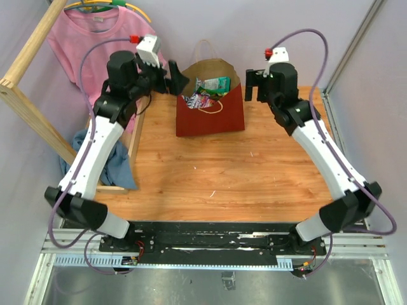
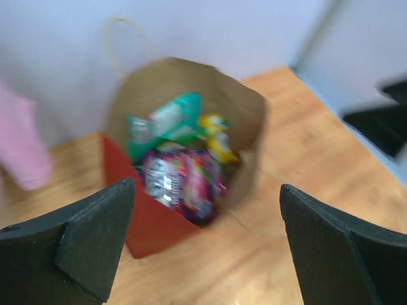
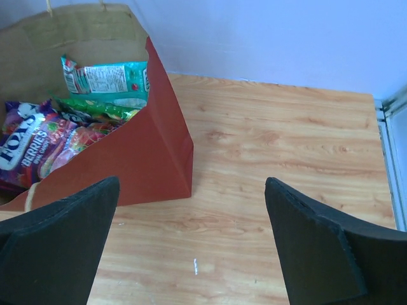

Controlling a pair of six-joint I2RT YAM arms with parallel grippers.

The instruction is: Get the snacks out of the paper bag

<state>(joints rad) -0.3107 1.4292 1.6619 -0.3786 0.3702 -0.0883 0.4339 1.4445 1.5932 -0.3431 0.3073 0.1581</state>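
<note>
Noted paper bag [image 1: 210,114] standing at the far middle of the table [image 1: 210,178], mouth open, with the snacks [image 1: 206,92] all inside, among them a purple Fox's packet [image 3: 38,143] towards the front and a green packet [image 3: 108,79] behind it. Found left gripper [image 1: 177,77] raised just left of the bag's mouth, jaws spread wide, holding nothing. Found right gripper [image 1: 250,86] just right of the bag, jaws likewise wide apart and empty, clear of bag and contents.
</note>
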